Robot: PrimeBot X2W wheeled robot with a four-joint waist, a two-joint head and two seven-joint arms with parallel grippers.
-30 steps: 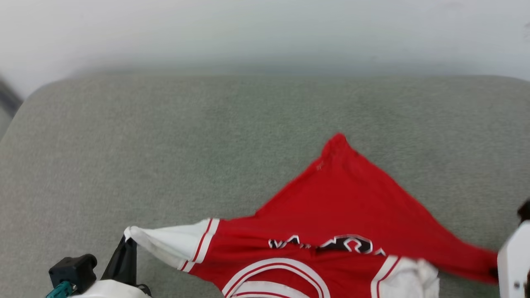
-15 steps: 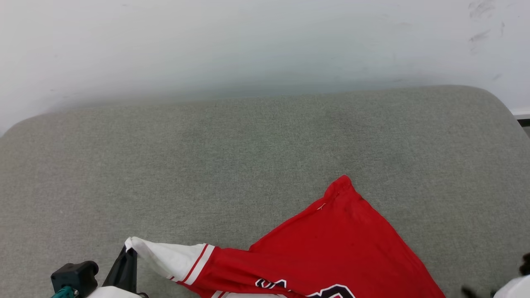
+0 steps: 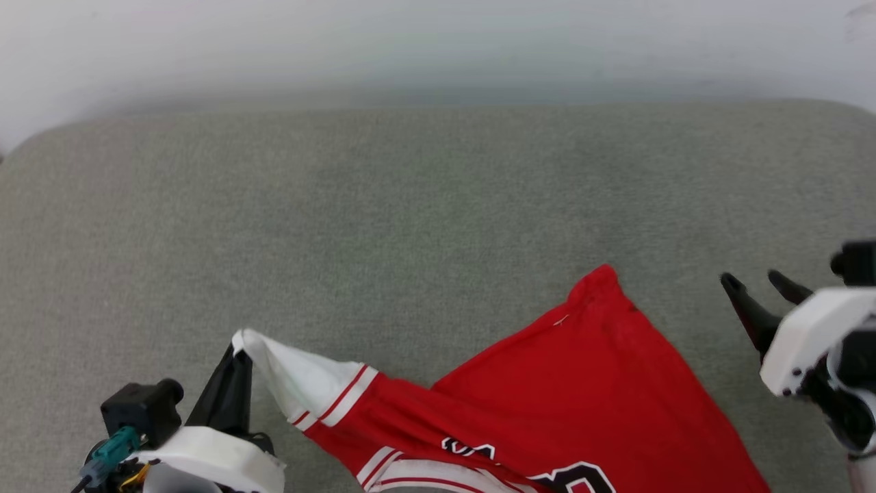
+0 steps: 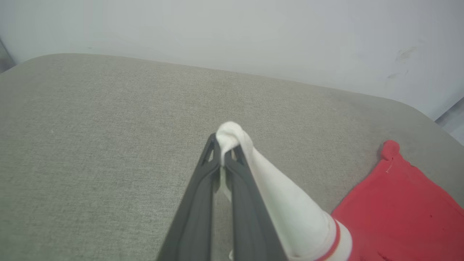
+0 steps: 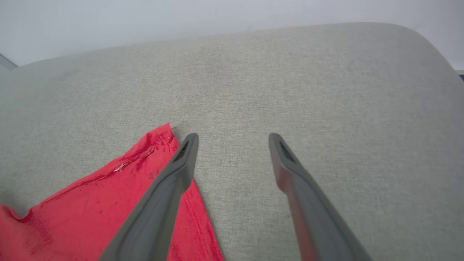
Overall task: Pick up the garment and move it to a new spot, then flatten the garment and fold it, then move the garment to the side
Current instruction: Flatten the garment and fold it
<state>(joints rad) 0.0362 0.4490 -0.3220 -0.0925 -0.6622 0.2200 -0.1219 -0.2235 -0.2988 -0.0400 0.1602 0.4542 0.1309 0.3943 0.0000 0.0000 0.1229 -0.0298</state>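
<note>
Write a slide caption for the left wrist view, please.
Left end effector gripping the white sleeve end of a red jersey over grey cushion.

The jersey [image 3: 588, 383] is red with a white sleeve end [image 3: 301, 373], red-and-white trim [image 3: 345, 394] and white-edged black lettering [image 3: 472, 448]; the cushion [image 3: 410, 226] is grey-green, the wall [image 3: 410, 41] white.

The jersey [image 3: 588, 383] is thin, smooth cloth that creases softly. The cushion [image 3: 383, 226] is matt grey fabric with a coarse, visible weave. The right pincer [image 5: 233, 137] is smooth, matt dark plastic.
</note>
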